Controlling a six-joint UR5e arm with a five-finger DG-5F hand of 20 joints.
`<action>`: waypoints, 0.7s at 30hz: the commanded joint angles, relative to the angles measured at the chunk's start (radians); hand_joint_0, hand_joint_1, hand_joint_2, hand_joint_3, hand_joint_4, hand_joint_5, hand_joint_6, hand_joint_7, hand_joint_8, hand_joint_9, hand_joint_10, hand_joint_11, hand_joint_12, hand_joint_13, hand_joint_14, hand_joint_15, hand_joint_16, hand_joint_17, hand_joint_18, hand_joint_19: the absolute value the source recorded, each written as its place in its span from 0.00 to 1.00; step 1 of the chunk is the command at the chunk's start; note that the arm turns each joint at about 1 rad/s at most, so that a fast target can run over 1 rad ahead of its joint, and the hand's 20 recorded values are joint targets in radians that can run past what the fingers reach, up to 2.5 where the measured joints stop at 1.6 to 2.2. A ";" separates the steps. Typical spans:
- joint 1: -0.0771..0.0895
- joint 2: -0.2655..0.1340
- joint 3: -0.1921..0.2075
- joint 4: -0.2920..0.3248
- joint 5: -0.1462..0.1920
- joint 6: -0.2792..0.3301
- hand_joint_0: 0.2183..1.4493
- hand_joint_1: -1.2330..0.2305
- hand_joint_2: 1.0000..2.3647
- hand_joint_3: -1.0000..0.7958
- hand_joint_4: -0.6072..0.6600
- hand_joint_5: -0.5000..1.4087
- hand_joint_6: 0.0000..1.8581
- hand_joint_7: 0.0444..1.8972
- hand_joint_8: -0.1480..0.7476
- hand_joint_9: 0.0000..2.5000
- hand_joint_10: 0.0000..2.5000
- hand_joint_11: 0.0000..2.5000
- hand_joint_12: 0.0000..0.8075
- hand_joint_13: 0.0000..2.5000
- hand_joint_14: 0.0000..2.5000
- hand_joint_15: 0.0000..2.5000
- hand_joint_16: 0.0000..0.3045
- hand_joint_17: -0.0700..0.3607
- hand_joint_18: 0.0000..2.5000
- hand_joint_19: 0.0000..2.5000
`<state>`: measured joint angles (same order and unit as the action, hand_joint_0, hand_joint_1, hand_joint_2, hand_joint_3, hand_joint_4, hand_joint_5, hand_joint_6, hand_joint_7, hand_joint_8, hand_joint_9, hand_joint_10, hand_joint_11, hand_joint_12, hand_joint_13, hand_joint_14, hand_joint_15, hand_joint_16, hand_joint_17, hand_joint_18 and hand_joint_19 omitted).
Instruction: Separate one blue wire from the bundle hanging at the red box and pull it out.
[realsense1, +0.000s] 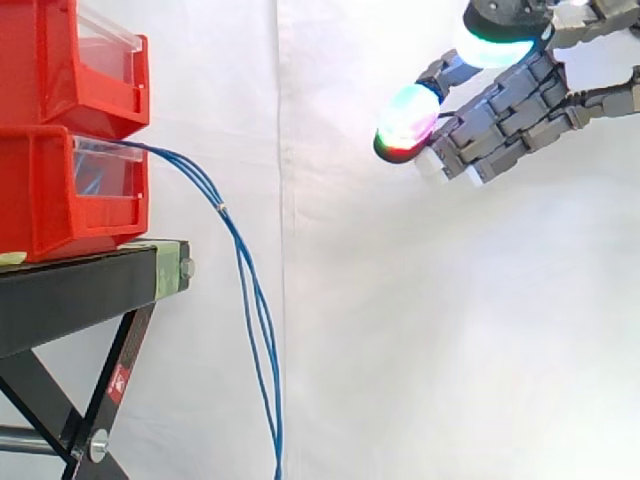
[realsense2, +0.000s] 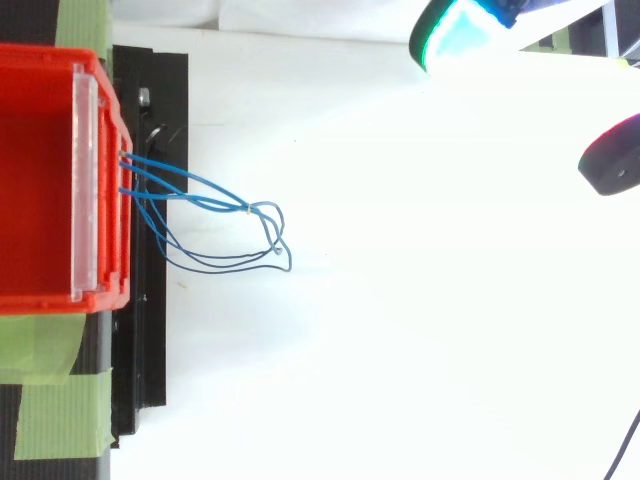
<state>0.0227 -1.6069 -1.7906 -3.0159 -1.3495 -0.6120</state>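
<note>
Hand (realsense1: 510, 110) loose and empty at two o'clock in the side view, well apart from the blue wires (realsense1: 255, 300) at the red bins.

The white curtain (realsense1: 420, 330) backs everything. At nine o'clock the black stand (realsense1: 70, 290) carries the lower bin (realsense1: 50, 190) with the upper bin (realsense1: 60, 70) stacked on it, both cut off by the left edge. The hand's wrist runs out at the right edge, and its fingers reach toward nine o'clock, slightly bent and spread, gripping nothing. The glowing pads (realsense1: 405, 120) hide the fingertips. The wires leave the lower bin's front, are bound by a small tie (realsense1: 221, 208), then hang toward six o'clock and pass out of the bottom edge. How many strands there are is hard to tell. From above they loop toward three o'clock, with green tape (realsense2: 60, 410) at seven o'clock.
</note>
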 joint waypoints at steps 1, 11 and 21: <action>0.000 -0.001 0.000 0.000 0.001 -0.029 0.26 0.35 0.00 0.28 0.69 0.17 0.27 0.42 0.51 0.20 0.00 0.07 0.47 0.17 0.00 0.09 0.18 0.45 0.15 0.10; 0.010 -0.001 0.000 0.002 0.000 -0.075 0.26 0.34 0.00 0.28 0.69 0.17 0.27 0.44 0.52 0.21 0.00 0.09 0.48 0.18 0.00 0.10 0.18 0.45 0.17 0.11; 0.011 -0.001 0.000 0.012 -0.003 -0.097 0.26 0.35 0.00 0.28 0.69 0.17 0.27 0.44 0.52 0.22 0.00 0.09 0.48 0.18 0.00 0.10 0.18 0.45 0.17 0.11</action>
<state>0.0347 -1.6076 -1.7904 -3.0067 -1.3518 -0.6974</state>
